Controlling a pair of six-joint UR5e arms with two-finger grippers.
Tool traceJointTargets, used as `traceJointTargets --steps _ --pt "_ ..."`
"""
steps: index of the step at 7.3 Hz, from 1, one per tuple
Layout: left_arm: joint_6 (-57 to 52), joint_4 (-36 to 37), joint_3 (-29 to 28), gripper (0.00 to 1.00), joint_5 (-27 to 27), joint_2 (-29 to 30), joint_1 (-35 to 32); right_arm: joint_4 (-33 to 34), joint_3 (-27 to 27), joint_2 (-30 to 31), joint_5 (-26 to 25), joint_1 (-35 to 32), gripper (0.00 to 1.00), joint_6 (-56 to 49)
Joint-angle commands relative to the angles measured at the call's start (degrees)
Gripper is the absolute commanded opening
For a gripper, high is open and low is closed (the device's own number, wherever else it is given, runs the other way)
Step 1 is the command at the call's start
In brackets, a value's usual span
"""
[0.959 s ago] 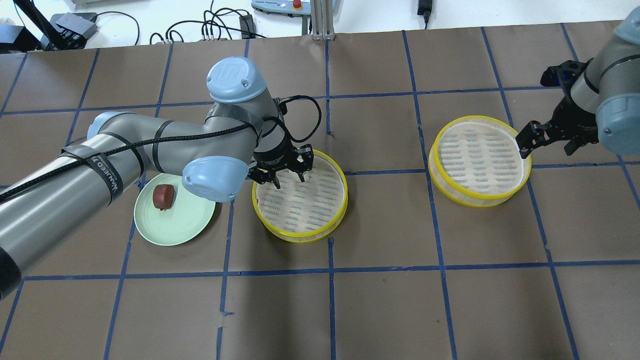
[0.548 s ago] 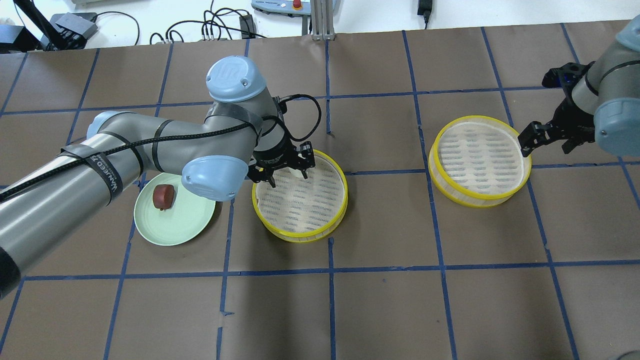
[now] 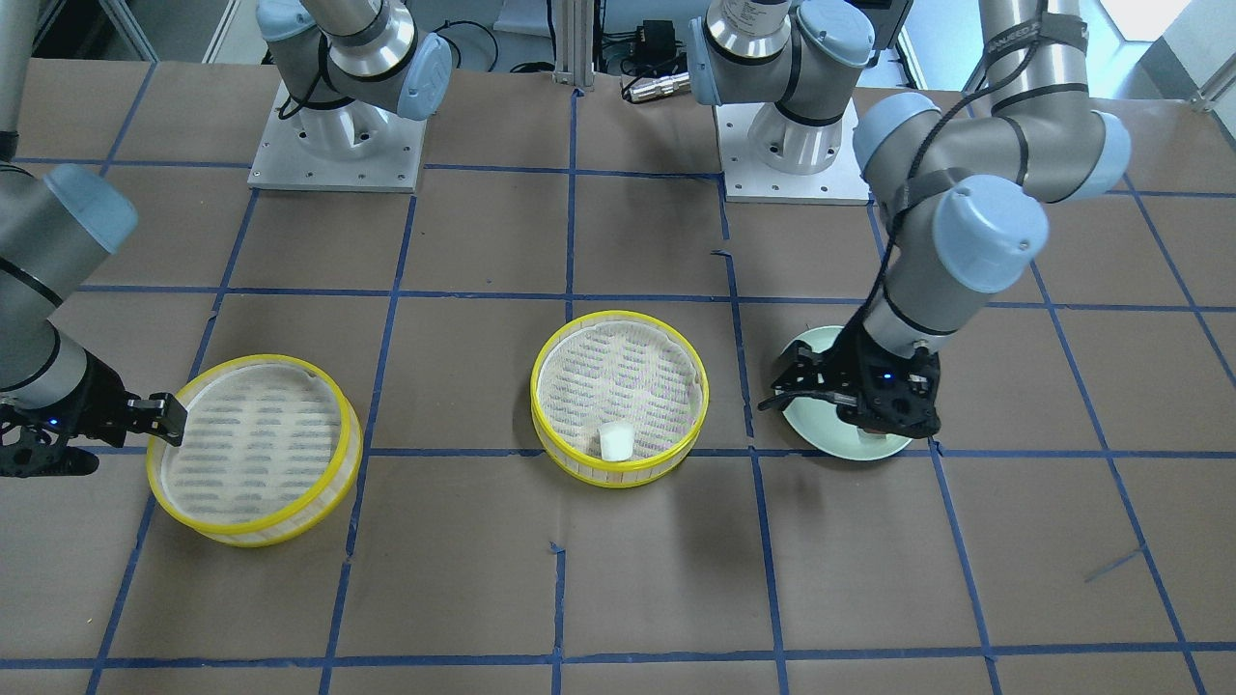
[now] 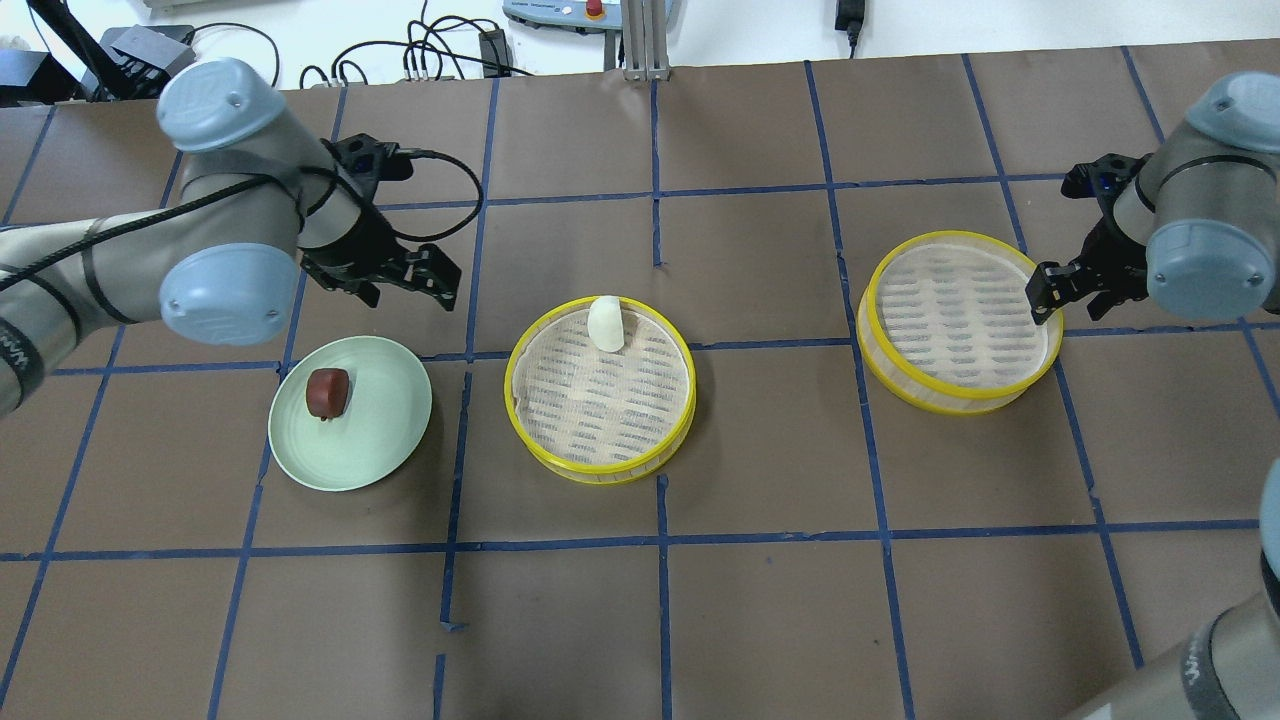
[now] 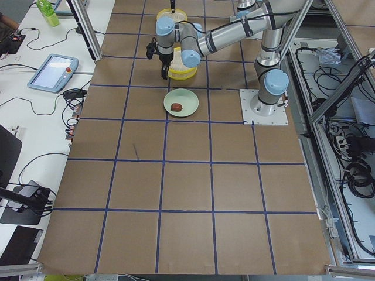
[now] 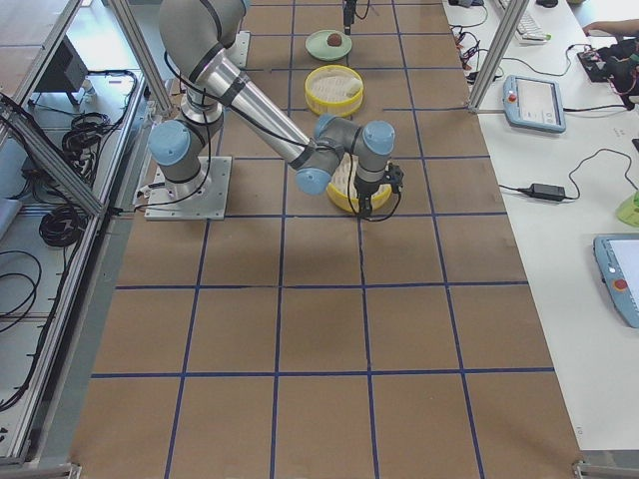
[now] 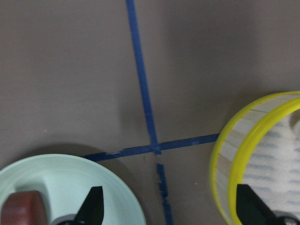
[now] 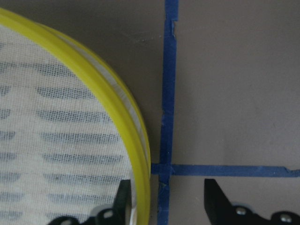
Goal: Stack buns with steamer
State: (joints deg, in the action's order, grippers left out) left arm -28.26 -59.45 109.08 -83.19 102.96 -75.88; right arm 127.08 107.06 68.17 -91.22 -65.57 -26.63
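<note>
- Left end effector (image 7: 171, 209): black, two fingers (image 7: 93, 208) spread wide, nothing between them; raised over the tabletop (image 4: 760, 620) between the plate and the middle steamer, on the plate's side away from the robot.
- Tabletop: flat, matte brown sheet, squared off by blue tape lines.
- Plate (image 4: 372, 432): one only, round, shallow, smooth, pale green.
- Dark bun (image 4: 327, 392): reddish-brown, small, rounded and blocky, smooth skin; lying on the plate, left of its middle in the overhead view.
- Middle steamer (image 4: 600, 472): round and shallow, with a bright yellow rim, a pale slatted wall, and white mesh cloth over the slats inside.
- White bun (image 4: 605, 323): smooth and domed; sitting inside the middle steamer, close against the rim on the side away from the robot.
- Right steamer (image 4: 950, 402): same round shape, yellow rim and mesh lining; well apart from the middle one, nothing lying in it.
- Right end effector (image 8: 164, 206): black, unclenched and grasping nothing; astride the right steamer's rim, one finger over the mesh, the other outside over the tabletop.
- Count: two buns, two steamers, one plate, two end effectors.
</note>
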Motion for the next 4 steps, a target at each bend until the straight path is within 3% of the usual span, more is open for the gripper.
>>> traceJointTargets --steps 1,4 --pt "-5.1 0.5 2.4 1.0 0.2 1.7 4.1 -0.4 -0.1 0.0 0.2 0.0 0.06 0.1" --pt "-5.1 2.4 2.2 0.99 -0.2 5.9 4.6 -1.8 -2.5 2.7 0.3 -1.7 0.05 0.8"
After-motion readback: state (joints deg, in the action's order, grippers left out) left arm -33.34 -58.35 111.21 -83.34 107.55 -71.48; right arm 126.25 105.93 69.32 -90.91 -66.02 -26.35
